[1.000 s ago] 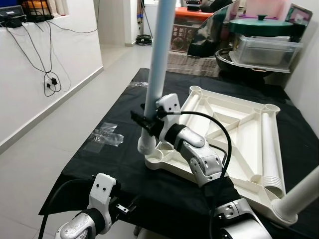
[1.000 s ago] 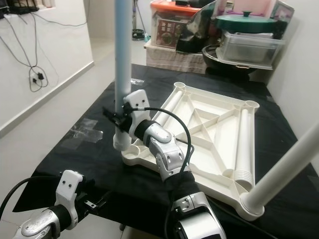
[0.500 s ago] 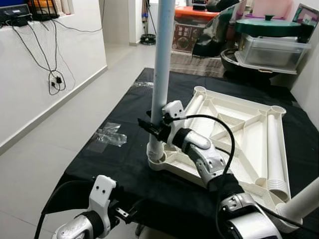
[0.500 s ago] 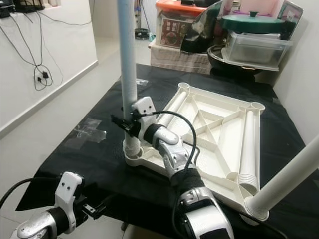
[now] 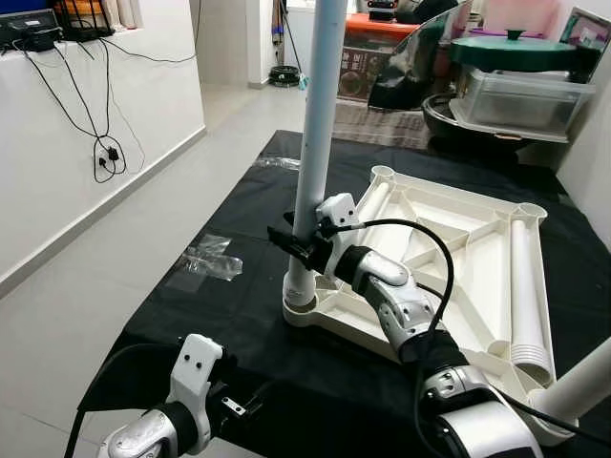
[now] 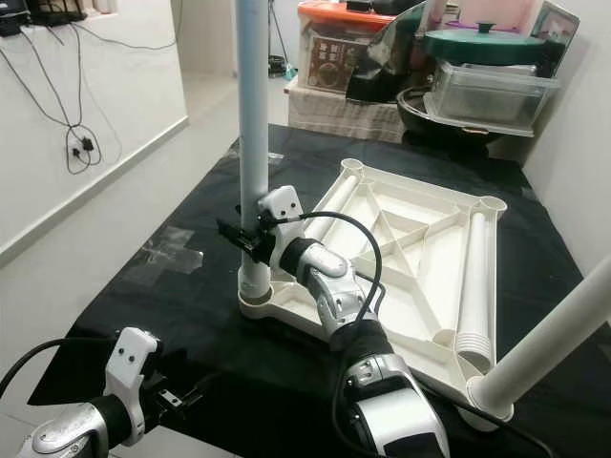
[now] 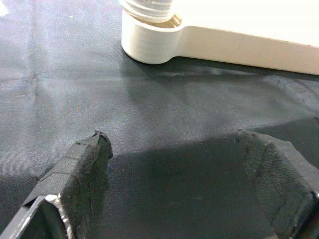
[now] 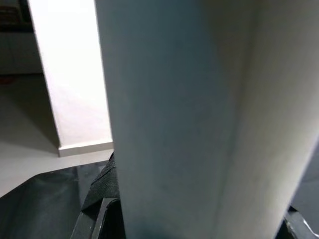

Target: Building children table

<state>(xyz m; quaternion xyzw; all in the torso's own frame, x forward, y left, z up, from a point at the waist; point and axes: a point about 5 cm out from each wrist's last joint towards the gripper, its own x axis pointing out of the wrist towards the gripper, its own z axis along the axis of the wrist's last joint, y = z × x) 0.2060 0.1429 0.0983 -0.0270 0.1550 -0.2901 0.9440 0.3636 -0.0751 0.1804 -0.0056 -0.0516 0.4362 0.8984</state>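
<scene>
Item: white plastic children's table top [image 5: 449,258], lying upside down on a black cloth [image 5: 220,315] that covers the work surface, its ribbed underside facing up and a round socket at each corner. Item: pale tubular table leg [image 5: 315,124], standing upright at the near-left corner socket [image 5: 298,307], its threaded foot at the mouth of the ring, not yet seated. Right gripper [image 5: 291,239], black fingers clamped on the lower part of this leg just above the socket; the right wrist view looks at the tube close up. Item: second leg [image 5: 523,286], lying loose inside the top along its right edge. Item: third leg [image 6: 549,339], rising at a slant from the near-right corner. Left gripper [image 7: 174,169], low over the cloth near the front edge, fingers [image 7: 82,164] spread apart and empty, just short of the socketed corner. Crumpled clear plastic wrapping [image 5: 208,260] on the cloth to the left.
</scene>
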